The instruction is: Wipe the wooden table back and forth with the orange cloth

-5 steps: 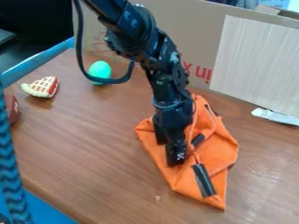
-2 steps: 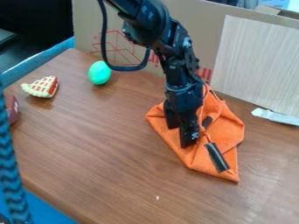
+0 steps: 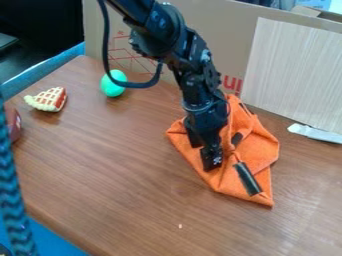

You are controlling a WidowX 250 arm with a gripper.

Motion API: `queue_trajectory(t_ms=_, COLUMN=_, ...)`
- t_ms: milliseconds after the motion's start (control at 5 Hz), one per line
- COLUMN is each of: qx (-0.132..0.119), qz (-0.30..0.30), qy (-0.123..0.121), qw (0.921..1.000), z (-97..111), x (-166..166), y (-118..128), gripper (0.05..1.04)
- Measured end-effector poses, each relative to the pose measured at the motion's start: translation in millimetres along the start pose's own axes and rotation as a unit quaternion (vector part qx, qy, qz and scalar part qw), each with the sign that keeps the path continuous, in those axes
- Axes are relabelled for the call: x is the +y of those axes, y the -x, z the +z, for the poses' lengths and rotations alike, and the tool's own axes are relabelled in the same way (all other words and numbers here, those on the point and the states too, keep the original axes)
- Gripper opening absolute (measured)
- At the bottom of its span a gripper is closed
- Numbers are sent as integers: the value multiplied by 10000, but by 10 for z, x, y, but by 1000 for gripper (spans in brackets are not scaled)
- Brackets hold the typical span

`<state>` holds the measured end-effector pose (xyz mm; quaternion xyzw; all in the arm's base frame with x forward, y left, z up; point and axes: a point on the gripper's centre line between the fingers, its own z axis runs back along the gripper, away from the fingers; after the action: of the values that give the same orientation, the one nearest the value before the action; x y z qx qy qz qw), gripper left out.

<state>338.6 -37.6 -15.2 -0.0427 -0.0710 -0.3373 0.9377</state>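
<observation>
Since the earliest frame, the orange cloth (image 3: 262, 149) has been shifting away from the camera and a little to the right, with the gripper (image 3: 203, 158) moving along with it; between the last two frames the cloth is keeping its place while the upper arm is swinging slightly left. The two fingers are standing spread, one tip lying farther left and back, the other coming down nearer the camera over the cloth's left part. The cloth is lying rumpled on the counter (image 3: 113, 170), running to a corner near the camera. Just beside the nearer finger, a black strip (image 3: 247, 178) is slanting across the fabric, and a smaller black patch (image 3: 237, 139) is showing farther back. Behind the cloth, a cardboard box (image 3: 234, 45) is standing with a pale panel (image 3: 294, 70) against its right part, and a white strip (image 3: 315, 133) is lying by the panel's foot. Over on the left, the arm's black cable (image 3: 105, 45) is looping down across the view of a green egg-shaped thing (image 3: 111, 90). Farther left, a toy pie slice (image 3: 48, 100) is resting with its lattice showing, and a dark red object (image 3: 13, 124) is sitting near the left edge, partly behind a blue braided band (image 3: 9, 195).
</observation>
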Motion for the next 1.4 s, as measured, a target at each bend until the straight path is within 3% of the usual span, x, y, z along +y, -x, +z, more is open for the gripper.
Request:
queue_trajectory(t_ms=400, qx=99, qz=-884, qy=211, qw=9958, z=44, x=-714, y=428, gripper=1003)
queue_trajectory(t_ms=800, qx=147, qz=-1544, qy=304, qw=9874, z=82, x=-1156, y=791, gripper=1002)
queue_trajectory(t_ms=1000, qx=136, qz=-1549, qy=282, qw=9874, z=82, x=-1155, y=799, gripper=1002)
queue_trajectory(t_ms=1400, qx=185, qz=-1041, qy=251, qw=9941, z=78, x=-854, y=531, gripper=999)
